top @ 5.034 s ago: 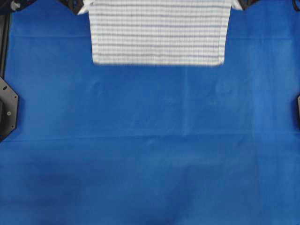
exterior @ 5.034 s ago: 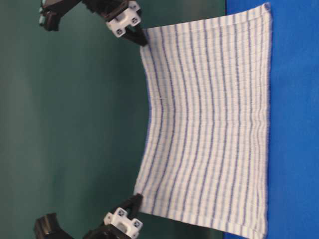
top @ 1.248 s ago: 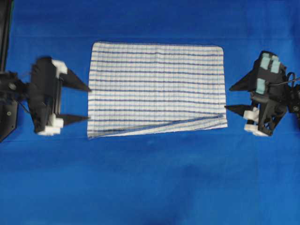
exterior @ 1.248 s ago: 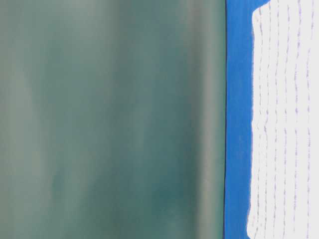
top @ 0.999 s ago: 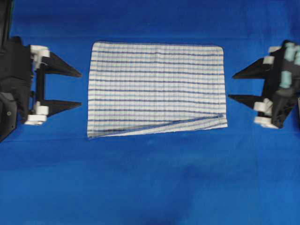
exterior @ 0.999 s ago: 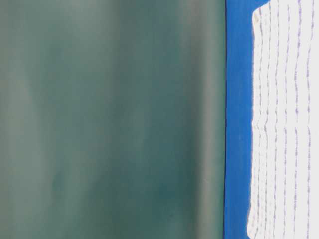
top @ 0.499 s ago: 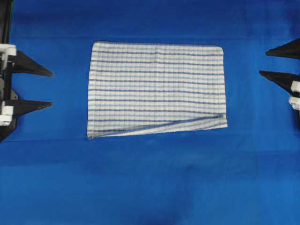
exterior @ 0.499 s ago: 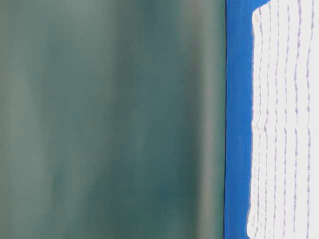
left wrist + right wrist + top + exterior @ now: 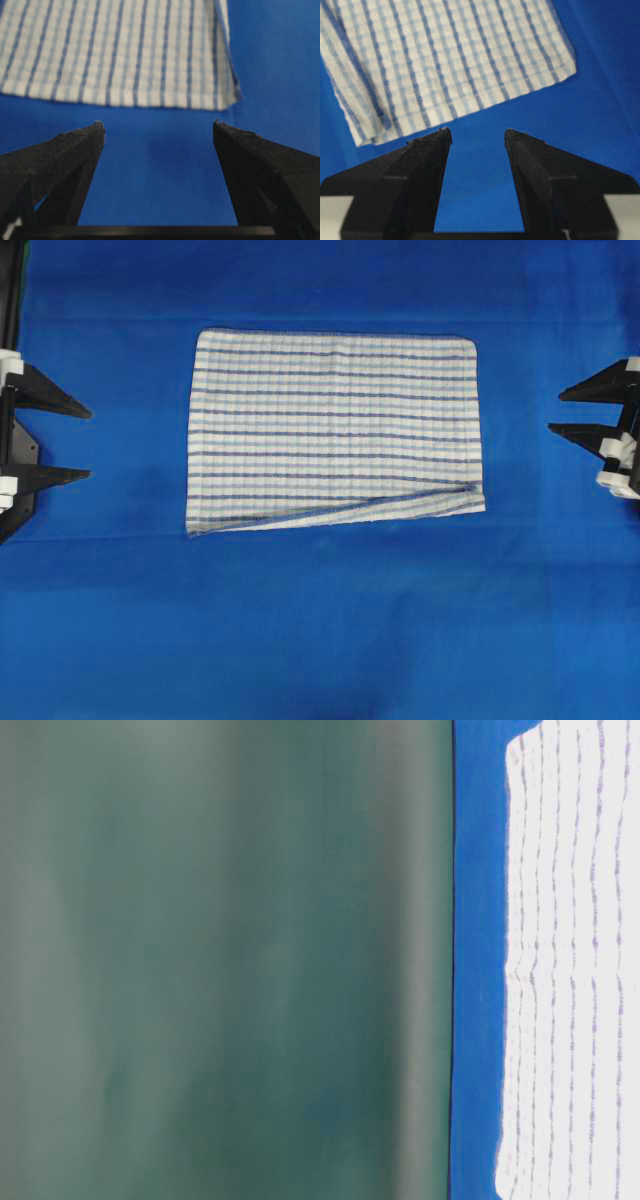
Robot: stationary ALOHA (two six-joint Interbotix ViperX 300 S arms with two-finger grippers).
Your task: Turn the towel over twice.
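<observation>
Towel [image 9: 335, 430] lies flat on the tablecloth [image 9: 320, 620]. Left gripper [image 9: 78, 443] and right gripper [image 9: 557, 410] stand wide, empty. Advisable: grasp matching corners together, evenly.

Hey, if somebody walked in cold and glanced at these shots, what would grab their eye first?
The striped towel, lying flat in the middle of the blue tablecloth, one long edge doubled into a narrow fold. Next, the two black grippers pointing at it from opposite sides, both clear of the cloth: the left gripper with jaws spread wide, the right gripper with jaws apart but narrower.
</observation>
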